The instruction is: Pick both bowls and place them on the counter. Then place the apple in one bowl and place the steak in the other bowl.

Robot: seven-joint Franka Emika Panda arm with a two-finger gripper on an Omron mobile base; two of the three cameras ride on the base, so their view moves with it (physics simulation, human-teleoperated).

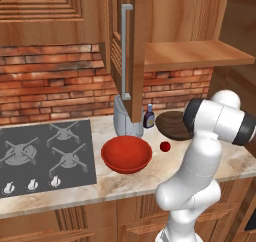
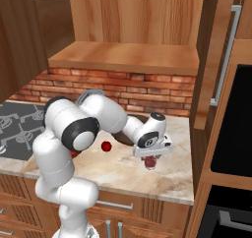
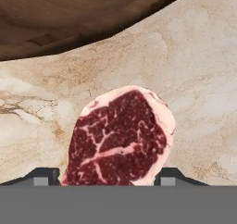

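The arm is stretched forward and right, wrist bent down, the gripper [image 2: 152,162] held low with jaws parted, fingertips [image 3: 45,176] set wide.

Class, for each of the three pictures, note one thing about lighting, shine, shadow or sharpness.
Left base view: the glossy red bowl carries only a soft sheen, no hard glare. Right base view: the gripper darkens the beige marble counter just beneath it. Hand view: the marbled pinkish-red steak is sharp and evenly lit; the dark brown wooden bowl above looks softer.
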